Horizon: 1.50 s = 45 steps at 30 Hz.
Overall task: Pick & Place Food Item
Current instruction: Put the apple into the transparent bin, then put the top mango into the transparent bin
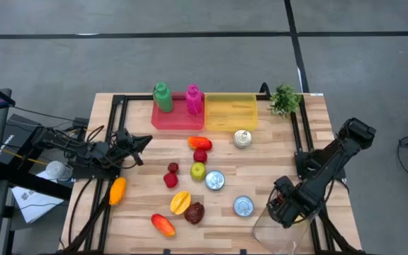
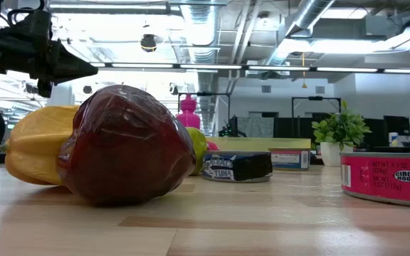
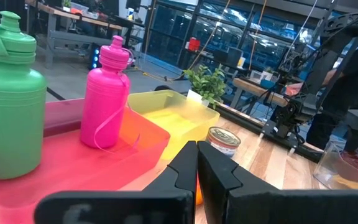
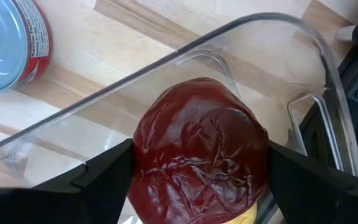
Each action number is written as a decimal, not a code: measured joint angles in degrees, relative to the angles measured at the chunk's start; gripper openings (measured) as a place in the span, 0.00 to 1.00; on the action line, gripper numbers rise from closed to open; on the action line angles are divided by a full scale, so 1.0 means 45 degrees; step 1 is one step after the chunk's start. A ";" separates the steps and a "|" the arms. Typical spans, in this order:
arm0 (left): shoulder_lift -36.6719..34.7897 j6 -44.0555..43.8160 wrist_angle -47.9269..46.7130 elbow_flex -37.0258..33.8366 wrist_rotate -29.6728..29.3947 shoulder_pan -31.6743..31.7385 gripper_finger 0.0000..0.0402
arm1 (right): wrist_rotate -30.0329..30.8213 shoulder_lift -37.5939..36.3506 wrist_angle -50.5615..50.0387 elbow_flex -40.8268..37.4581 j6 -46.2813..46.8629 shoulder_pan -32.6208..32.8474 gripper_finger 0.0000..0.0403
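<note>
dark red fruit (image 4: 199, 124): one piece, rounded, with a wrinkled glossy skin; it sits between the two fingers of the right gripper (image 4: 199, 158), which pinch it at its widest part, one finger on each flank. location: over the clear container (image 4: 166, 62) at the table's front right corner, just beside a tin can (image 4: 11, 43) lying on the wood. a sliver of yellow shows under the fruit; what it belongs to cannot be told. handling, as a judgement: it looks light and hollow, probably a moulded play-food piece, with firm walls that may give a little under pressure. the shine suggests a slippery surface, so a hold across the broad middle, as it is now, seems safest; a hold nearer the crown or base would likely let it roll out. not fragile, so a short drop into the container should do it no harm. related item: a second dark red fruit (image 1: 194, 212) of similar look lies on the table among the other food pieces. left gripper (image 3: 197, 165): fingers pressed together, holding nothing, waiting at the table's left side near the pink tray (image 3: 148, 140).
</note>
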 joint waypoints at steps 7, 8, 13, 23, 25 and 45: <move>0.0000 0.0000 0.0004 0.0000 0.0002 0.0003 0.00 | -0.0046 0.0000 0.0054 0.0000 -0.0044 -0.0158 0.90; 0.0000 0.0000 0.0005 0.0000 -0.0002 0.0002 0.00 | -0.0053 0.0000 0.0054 0.0000 -0.0044 -0.0195 0.91; 0.0000 0.0000 0.0010 0.0000 0.0002 0.0002 0.00 | -0.0049 0.0000 0.0054 0.0000 -0.0060 -0.0364 0.96; 0.0000 0.0000 0.0015 0.0000 -0.0002 -0.0001 0.00 | -0.0374 -0.1109 0.1624 0.0514 -0.1902 -0.0358 0.97; 0.0000 0.0000 0.0015 0.0000 0.0002 -0.0002 0.00 | -0.0374 -0.1667 0.1865 0.1052 -0.2514 -0.0458 0.97; 0.0000 0.0000 0.0102 0.0000 0.0002 0.0001 0.00 | 0.4625 -0.4383 0.3569 0.3395 -1.4950 -0.7709 0.96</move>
